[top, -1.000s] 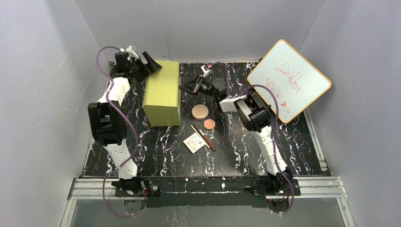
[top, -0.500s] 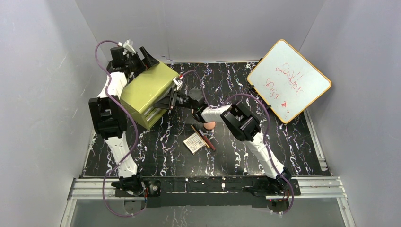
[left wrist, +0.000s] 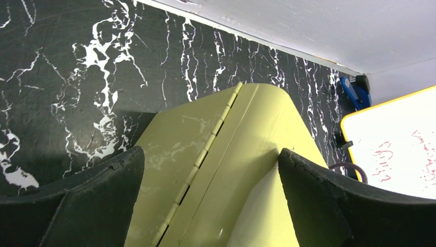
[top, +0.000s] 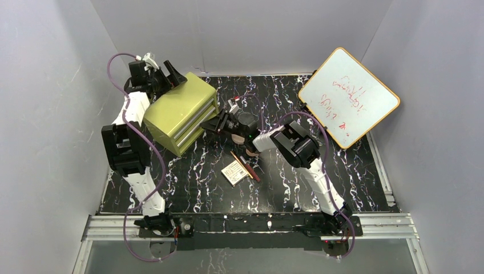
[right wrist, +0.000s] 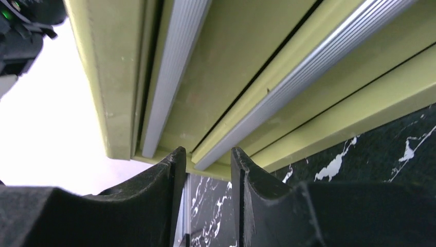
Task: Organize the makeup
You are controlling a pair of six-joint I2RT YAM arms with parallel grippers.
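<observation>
Makeup [top: 234,172]: lying mid-way along the table [top: 297,188], near the box [top: 177,111] and outside it.
Left gripper [left wrist: 210,157]: open around the box's back corner.
Right gripper [right wrist: 205,159]: standing part open, fingertips flanking the end of a drawer rail [right wrist: 288,77].

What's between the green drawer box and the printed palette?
Nothing: in the top view, only bare marbled tabletop separates the green drawer box from the printed palette.
</observation>
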